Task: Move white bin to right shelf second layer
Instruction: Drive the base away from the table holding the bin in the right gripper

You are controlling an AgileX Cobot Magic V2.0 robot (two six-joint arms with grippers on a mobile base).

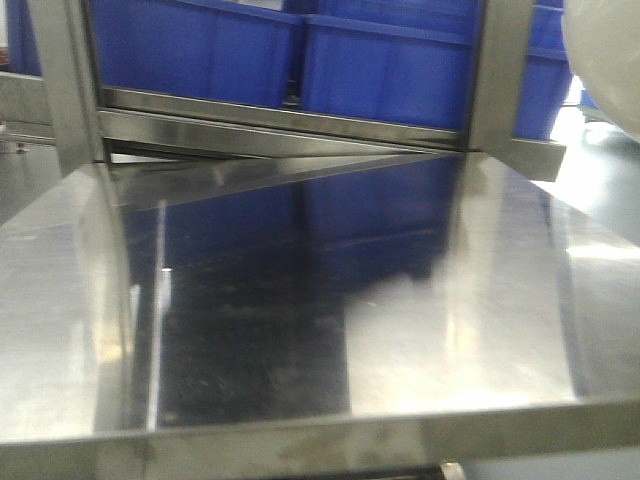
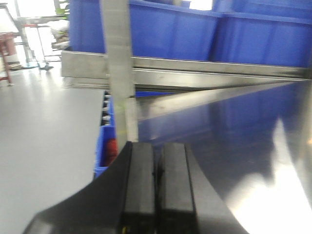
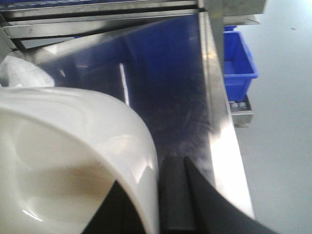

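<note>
The white bin (image 3: 73, 146) fills the lower left of the right wrist view, glossy and cream-white, held above the steel tabletop (image 3: 175, 73). My right gripper (image 3: 152, 178) is shut on its wall, with one finger inside and the other finger (image 3: 173, 190) outside. In the front view only a curved piece of the bin (image 1: 610, 60) shows at the top right corner. My left gripper (image 2: 157, 146) is shut with nothing between its pads and hangs over the tabletop's left edge (image 2: 234, 146). The right shelf second layer is out of view.
Blue crates (image 1: 200, 50) (image 1: 390, 70) stand on a steel rack level behind the flat tabletop (image 1: 300, 300), between upright posts (image 1: 70, 90). A small blue crate (image 2: 105, 146) sits below the table's left side. Another blue crate (image 3: 239, 63) rests low on the right. Grey floor lies on both sides.
</note>
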